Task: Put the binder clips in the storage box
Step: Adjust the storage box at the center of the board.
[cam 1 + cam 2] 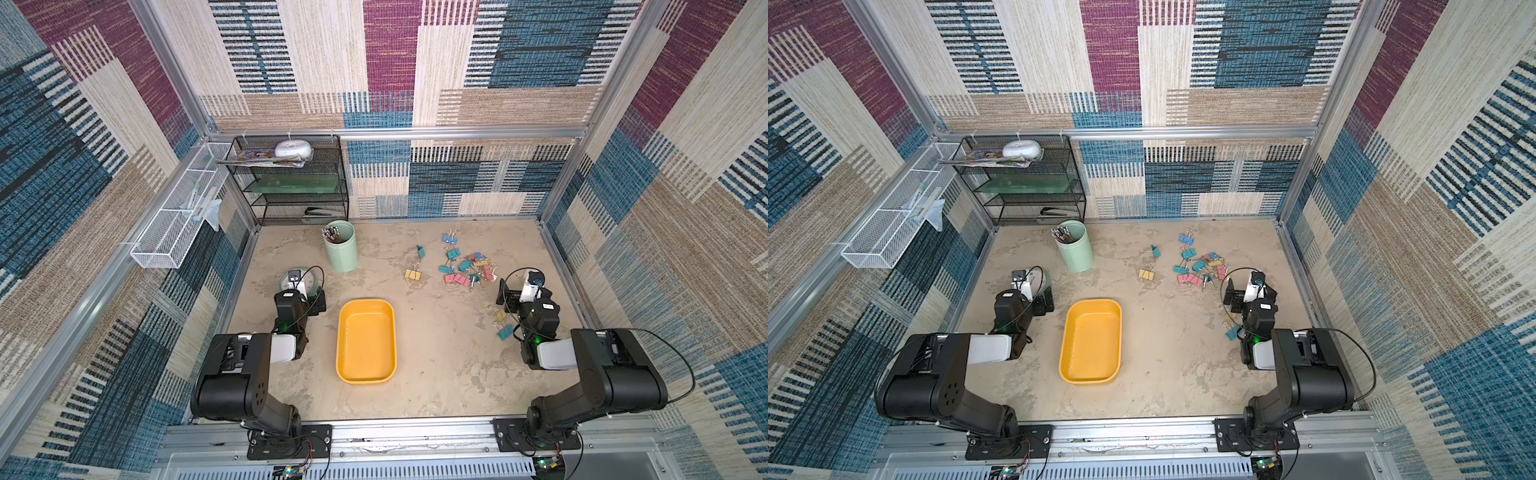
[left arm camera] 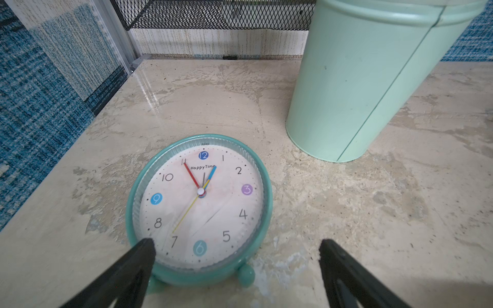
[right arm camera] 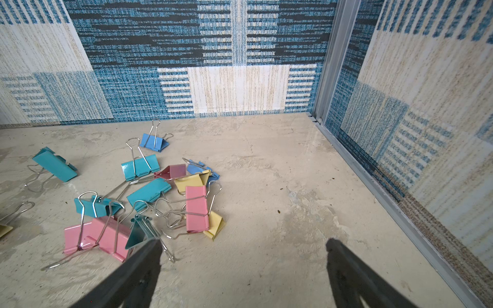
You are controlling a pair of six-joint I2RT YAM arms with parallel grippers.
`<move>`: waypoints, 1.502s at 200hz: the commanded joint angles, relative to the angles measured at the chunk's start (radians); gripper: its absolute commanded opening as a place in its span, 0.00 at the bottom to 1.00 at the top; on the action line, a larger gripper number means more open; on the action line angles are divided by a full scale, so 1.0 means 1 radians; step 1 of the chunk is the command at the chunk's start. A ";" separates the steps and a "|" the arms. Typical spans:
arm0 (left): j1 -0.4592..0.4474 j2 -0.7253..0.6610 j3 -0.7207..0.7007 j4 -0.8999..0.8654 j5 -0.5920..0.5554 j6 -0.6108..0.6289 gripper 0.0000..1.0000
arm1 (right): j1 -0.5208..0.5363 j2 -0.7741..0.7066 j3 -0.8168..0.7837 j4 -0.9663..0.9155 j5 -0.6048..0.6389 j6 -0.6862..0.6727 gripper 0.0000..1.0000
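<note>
Storage box (image 1: 365, 345): shallow yellow-orange tray with rounded corners, on the surface (image 1: 436, 365) between the two arms, its long side running away from the robot. Binder clips (image 1: 457, 278): main heap of teal, pink, yellow and blue pieces with silver wire handles, on the far right part of the surface, well apart from the box; in the right wrist view the pieces overlap and their handles are tangled. Lone yellow clip (image 1: 412, 273) and lone teal clip (image 1: 420, 251): between the heap and the pen cup (image 1: 340, 249), apart from both. Further pair beside the right arm's wrist: a yellow piece (image 1: 500, 316) and a teal piece (image 1: 505, 331), partly hidden by cable. All clips in view lie on the surface, outside the box. Left claw (image 2: 237, 244): spread wide, holding nothing, poised over a teal alarm clock (image 2: 200, 197), face turned upward, near the mint-green cup. Right claw (image 3: 242, 244): spread wide, holding nothing, one fingertip (image 3: 149, 250) close by the heap's nearest dark teal clip; contact cannot be told. Black mesh shelf (image 1: 291, 178): far left corner. White wire basket (image 1: 174, 224): on the left wall
</note>
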 commanded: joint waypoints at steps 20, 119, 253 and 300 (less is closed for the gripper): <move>-0.001 -0.133 -0.063 0.024 -0.109 -0.043 1.00 | 0.001 -0.094 0.006 -0.031 -0.019 -0.001 0.99; -0.409 -0.729 0.271 -0.954 -0.101 -0.519 0.95 | 0.456 -0.338 0.569 -1.164 -0.388 0.131 0.94; -0.443 -0.775 0.257 -1.160 -0.053 -0.464 1.00 | 0.847 0.723 1.550 -1.696 -0.367 -0.444 0.71; -0.442 -0.777 0.254 -1.146 -0.069 -0.465 1.00 | 0.856 0.653 1.422 -1.598 -0.375 -0.404 0.27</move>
